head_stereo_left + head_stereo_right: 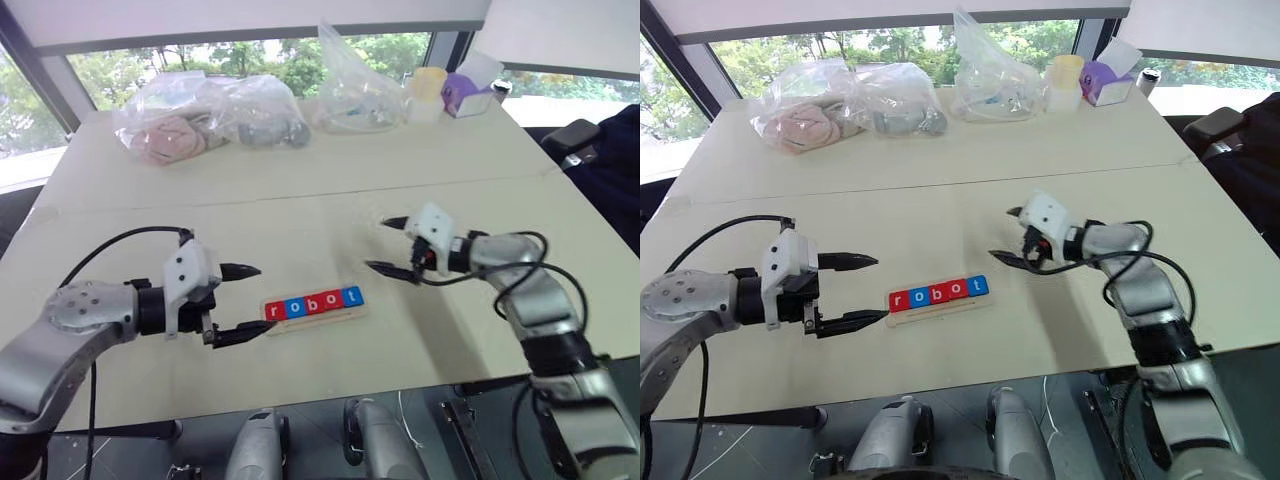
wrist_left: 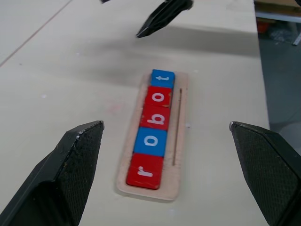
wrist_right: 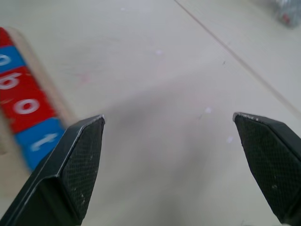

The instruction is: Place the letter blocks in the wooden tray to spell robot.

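Several letter blocks (image 1: pixel 313 302), red and blue with white letters, lie in a row in the wooden tray (image 2: pixel 181 141) and read "robot". The tray rests near the table's front edge, between my two grippers. My left gripper (image 1: pixel 263 298) is open just off the tray's "r" end, its fingers pointing along the row and holding nothing. My right gripper (image 1: pixel 376 244) is open and empty, raised above the table behind and to the right of the "t" end. In the right wrist view the row's "t" end (image 3: pixel 40 141) lies beside one finger.
Clear plastic bags (image 1: pixel 205 115) with stuffed contents, another bag (image 1: pixel 355 85), a yellow cup (image 1: pixel 428 90) and a purple box (image 1: pixel 470 92) stand along the far side of the table. A dark chair (image 1: pixel 575 135) is at the right.
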Controlling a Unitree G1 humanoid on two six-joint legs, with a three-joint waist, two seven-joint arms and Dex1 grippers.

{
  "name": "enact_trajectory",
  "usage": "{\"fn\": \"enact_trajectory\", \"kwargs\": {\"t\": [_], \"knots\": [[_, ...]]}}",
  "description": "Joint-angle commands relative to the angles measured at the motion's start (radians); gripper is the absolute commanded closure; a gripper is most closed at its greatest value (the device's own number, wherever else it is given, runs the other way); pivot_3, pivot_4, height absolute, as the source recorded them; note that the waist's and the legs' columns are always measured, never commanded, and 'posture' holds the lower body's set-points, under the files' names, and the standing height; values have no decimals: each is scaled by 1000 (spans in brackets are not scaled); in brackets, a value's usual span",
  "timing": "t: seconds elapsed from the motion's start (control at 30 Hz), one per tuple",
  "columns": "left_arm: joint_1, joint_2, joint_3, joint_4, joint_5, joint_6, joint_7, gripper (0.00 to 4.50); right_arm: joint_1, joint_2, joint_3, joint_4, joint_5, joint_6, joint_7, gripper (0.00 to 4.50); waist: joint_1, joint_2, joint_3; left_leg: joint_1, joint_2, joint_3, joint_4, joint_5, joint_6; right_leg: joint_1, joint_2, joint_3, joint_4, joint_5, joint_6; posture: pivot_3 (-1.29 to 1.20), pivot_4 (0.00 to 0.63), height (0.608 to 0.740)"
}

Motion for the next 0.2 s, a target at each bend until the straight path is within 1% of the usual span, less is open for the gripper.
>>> {"fn": "enact_trajectory", "kwargs": {"t": [0.03,0.13,0.2], "knots": [[27,17,64,-32,-19,13,12,0,87,-95,-98,-241,167,237,39,25,-3,0,0,1,0,0,0,0,0,1,0,0,0,0,0,0,150,740],[62,18,88,-45,-20,16,18,0,152,-162,-168,-363,279,369,47,25,-9,0,0,2,0,1,1,0,0,1,0,1,0,-2,2,0,150,740],[68,12,91,-49,-22,20,31,0,160,-182,-192,-390,313,408,31,25,-10,0,0,5,1,0,0,0,0,2,1,0,0,-2,2,0,150,740]]}}
